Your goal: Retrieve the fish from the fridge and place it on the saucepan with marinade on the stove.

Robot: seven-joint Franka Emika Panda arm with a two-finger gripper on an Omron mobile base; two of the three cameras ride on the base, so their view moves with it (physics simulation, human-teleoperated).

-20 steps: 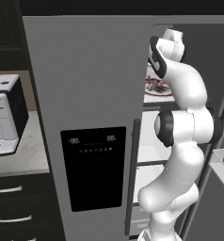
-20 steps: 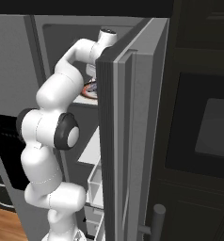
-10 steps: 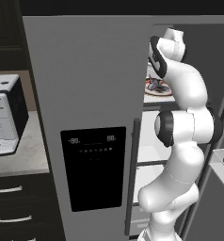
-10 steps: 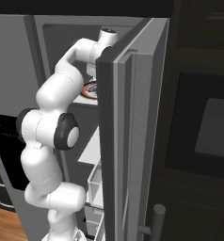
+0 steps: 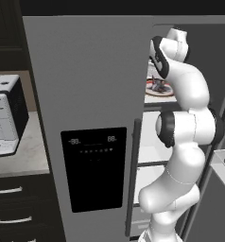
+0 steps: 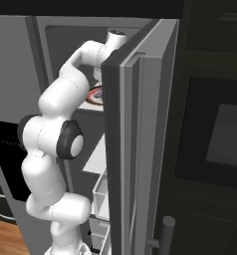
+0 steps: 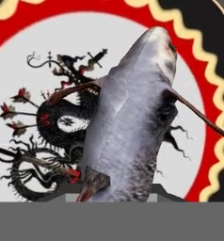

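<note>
Reaching into the open right side of the fridge [image 5: 86, 71], the white arm [image 5: 185, 137] bends up and over so that its hand sits above a shelf. From the left base view, going left to right: a white appliance [image 5: 3, 118] stands on a counter [image 5: 20, 158], then comes the fridge's closed door with its black dispenser panel [image 5: 94, 168], then the arm, with a red-rimmed plate [image 5: 154, 89] just below the hand on the white shelf. In the hand view the fish [image 7: 132, 122], grey and slender, lies on that plate [image 7: 34, 61] directly under the gripper and very close, running from the near edge out toward the red rim. Whether the jaws are closed on the fish cannot be told.
</note>
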